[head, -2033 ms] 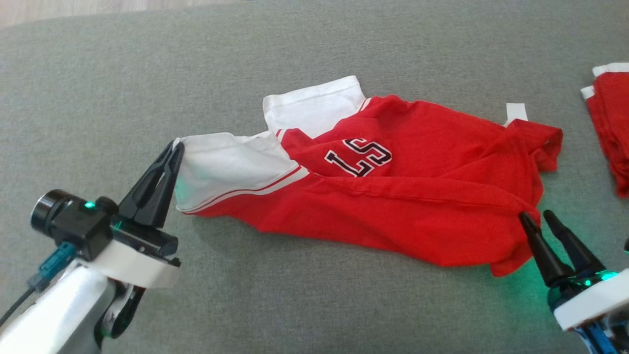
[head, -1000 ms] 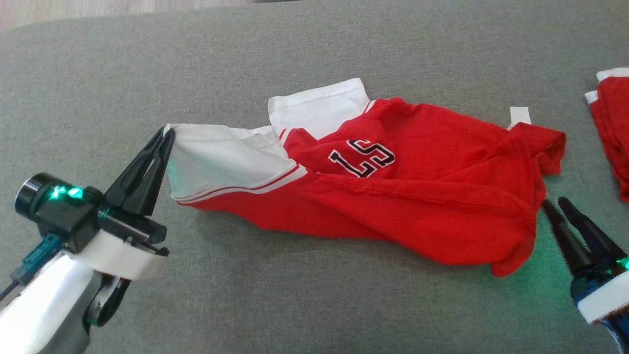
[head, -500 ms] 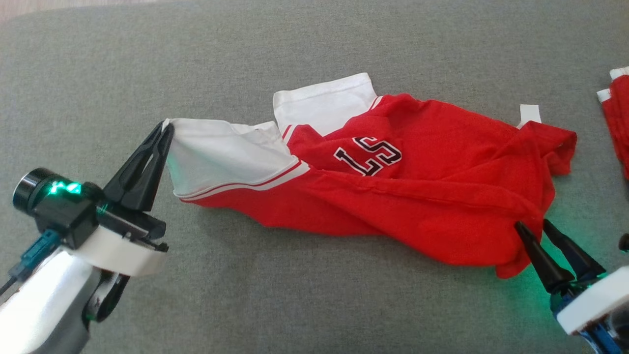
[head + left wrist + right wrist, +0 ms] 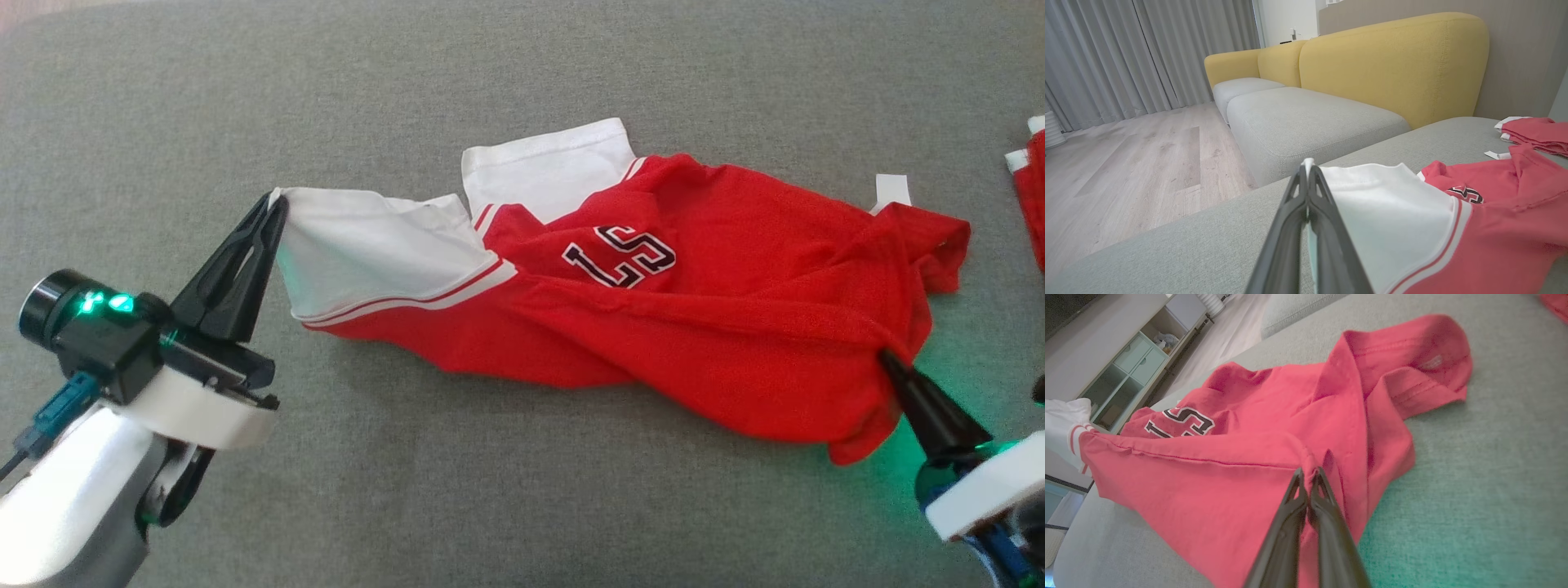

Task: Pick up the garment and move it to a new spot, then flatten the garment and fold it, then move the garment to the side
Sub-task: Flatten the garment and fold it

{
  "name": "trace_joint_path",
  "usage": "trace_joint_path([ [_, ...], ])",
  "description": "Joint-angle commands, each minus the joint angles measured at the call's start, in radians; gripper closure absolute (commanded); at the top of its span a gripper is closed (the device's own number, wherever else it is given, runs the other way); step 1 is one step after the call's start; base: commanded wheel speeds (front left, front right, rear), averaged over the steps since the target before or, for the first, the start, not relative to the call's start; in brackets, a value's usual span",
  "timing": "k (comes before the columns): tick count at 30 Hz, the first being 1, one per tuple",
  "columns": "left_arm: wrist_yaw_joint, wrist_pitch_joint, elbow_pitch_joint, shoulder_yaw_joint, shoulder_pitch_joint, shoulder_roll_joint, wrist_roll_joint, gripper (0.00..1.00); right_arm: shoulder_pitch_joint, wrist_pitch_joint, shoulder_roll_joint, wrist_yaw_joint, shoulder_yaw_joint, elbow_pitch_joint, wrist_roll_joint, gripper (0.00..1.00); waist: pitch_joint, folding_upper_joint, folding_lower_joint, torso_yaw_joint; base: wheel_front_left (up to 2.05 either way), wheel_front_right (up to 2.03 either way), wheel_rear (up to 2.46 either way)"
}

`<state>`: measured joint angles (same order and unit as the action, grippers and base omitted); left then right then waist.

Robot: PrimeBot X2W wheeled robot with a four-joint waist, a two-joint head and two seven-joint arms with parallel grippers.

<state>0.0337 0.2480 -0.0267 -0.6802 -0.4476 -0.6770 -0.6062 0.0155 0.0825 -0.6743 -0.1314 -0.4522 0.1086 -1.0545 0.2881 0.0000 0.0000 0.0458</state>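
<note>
Half a second back the right gripper's (image 4: 888, 358) fingers stood apart at the lower hem of the garment (image 4: 702, 327); now they are pinched together on a fold of red cloth there. The garment, a red jersey with white sleeves, lies crumpled and drawn out across the grey cushion (image 4: 490, 506). It looks light, soft and limp, so it will likely sag between holds. Sleeve edges and hem seams seem the firmest places to take it. The left gripper (image 4: 276, 204) is clamped on the white sleeve (image 4: 367, 245) at its tip. Another red garment (image 4: 1035, 196) lies at the far right.
</note>
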Motion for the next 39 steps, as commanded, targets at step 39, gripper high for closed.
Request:
trace_joint_path([
  [39, -0.152, 0.013, -0.277, 0.154, -1.044, 0.111, 0.243, 1.0, 1.205, 0.072, -0.139, 0.001, 0.042, 0.28, 0.349, 1.0, 0.336, 0.0, 0.0, 0.021, 0.0, 0.0, 0.0],
])
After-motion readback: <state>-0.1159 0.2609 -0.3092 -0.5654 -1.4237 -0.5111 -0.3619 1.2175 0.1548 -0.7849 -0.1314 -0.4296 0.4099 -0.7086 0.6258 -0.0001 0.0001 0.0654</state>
